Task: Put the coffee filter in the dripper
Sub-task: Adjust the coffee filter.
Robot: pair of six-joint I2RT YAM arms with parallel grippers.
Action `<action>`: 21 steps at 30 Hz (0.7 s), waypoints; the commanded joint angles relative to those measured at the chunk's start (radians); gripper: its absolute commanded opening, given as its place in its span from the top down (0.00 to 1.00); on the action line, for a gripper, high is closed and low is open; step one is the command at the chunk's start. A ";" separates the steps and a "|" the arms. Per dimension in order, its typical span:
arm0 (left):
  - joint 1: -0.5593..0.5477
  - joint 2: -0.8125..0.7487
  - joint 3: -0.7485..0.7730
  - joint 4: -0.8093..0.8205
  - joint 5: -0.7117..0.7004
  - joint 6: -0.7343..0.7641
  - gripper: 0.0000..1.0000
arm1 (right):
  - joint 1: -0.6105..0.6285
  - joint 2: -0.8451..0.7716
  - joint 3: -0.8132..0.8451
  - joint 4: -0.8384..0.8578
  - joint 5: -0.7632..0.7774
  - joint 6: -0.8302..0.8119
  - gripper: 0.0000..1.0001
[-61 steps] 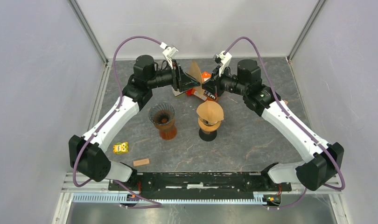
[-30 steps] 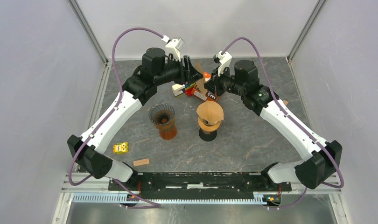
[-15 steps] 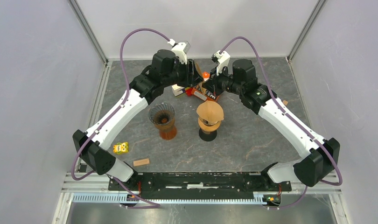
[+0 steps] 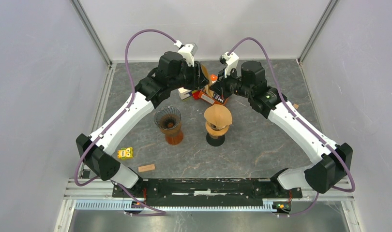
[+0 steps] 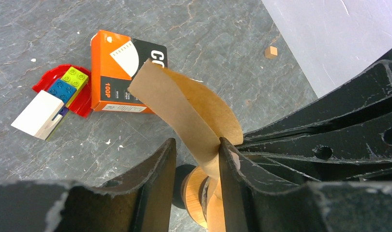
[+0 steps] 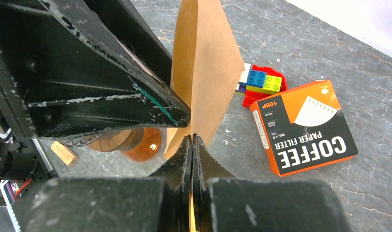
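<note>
Thin brown paper cone coffee filter (image 6: 203, 72): likely light, floppy, easily creased, so you hold it by an edge; now aloft over the back of the grey stone-look bench (image 4: 262, 145), clamped in the right gripper (image 6: 191, 145), left gripper (image 5: 195, 145) jaws apart astride it, amber ribbed dripper (image 4: 168, 123) near below, pale walls (image 4: 34, 96) close

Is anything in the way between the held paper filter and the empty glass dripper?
Nothing visible. The right gripper pinches the coffee filter in the air, the left gripper open around it; the empty dripper stands nearer, to its left. The second dripper, already lined, stands aside.
</note>
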 commanded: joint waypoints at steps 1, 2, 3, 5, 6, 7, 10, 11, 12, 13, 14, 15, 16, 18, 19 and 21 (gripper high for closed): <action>-0.006 0.007 0.040 0.018 -0.024 0.051 0.57 | 0.006 0.000 0.045 0.011 0.015 -0.008 1.00; -0.006 0.007 0.039 0.019 -0.024 0.052 0.58 | 0.007 -0.001 0.045 0.011 0.017 -0.009 1.00; -0.006 0.009 0.037 0.021 -0.024 0.051 0.59 | 0.007 0.000 0.047 0.011 0.017 -0.009 1.00; -0.006 0.010 0.036 0.025 -0.020 0.052 0.62 | 0.009 -0.001 0.046 0.010 0.019 -0.011 1.00; -0.006 0.010 0.036 0.027 -0.016 0.052 0.63 | 0.009 -0.001 0.046 0.010 0.020 -0.011 1.00; -0.006 0.011 0.035 0.029 -0.014 0.052 0.64 | 0.010 -0.001 0.046 0.009 0.021 -0.010 1.00; -0.006 0.012 0.033 0.035 -0.008 0.052 0.67 | 0.011 -0.003 0.045 0.008 0.023 -0.012 1.00; -0.006 0.012 0.031 0.038 -0.006 0.053 0.69 | 0.010 -0.005 0.045 0.008 0.021 -0.012 1.00; -0.006 0.012 0.030 0.041 -0.004 0.053 0.71 | 0.010 -0.007 0.044 0.008 0.024 -0.014 1.00; -0.005 0.012 0.028 0.042 -0.001 0.053 0.73 | 0.010 -0.007 0.044 0.008 0.024 -0.013 1.00; -0.004 0.011 0.027 0.044 0.003 0.053 0.74 | 0.010 -0.008 0.044 0.007 0.028 -0.013 1.00; -0.004 0.009 0.024 0.046 0.006 0.053 0.77 | 0.010 -0.009 0.044 0.005 0.032 -0.015 1.00; -0.004 0.009 0.024 0.048 0.011 0.052 0.79 | 0.010 -0.008 0.047 0.004 0.039 -0.017 1.00; -0.004 0.008 0.020 0.054 0.023 0.047 0.85 | 0.012 -0.007 0.052 -0.004 0.057 -0.019 1.00; -0.004 0.007 0.020 0.056 0.027 0.046 0.88 | 0.012 -0.005 0.057 -0.008 0.072 -0.023 1.00; -0.004 0.007 0.018 0.059 0.036 0.044 0.96 | 0.017 -0.001 0.070 -0.020 0.105 -0.035 1.00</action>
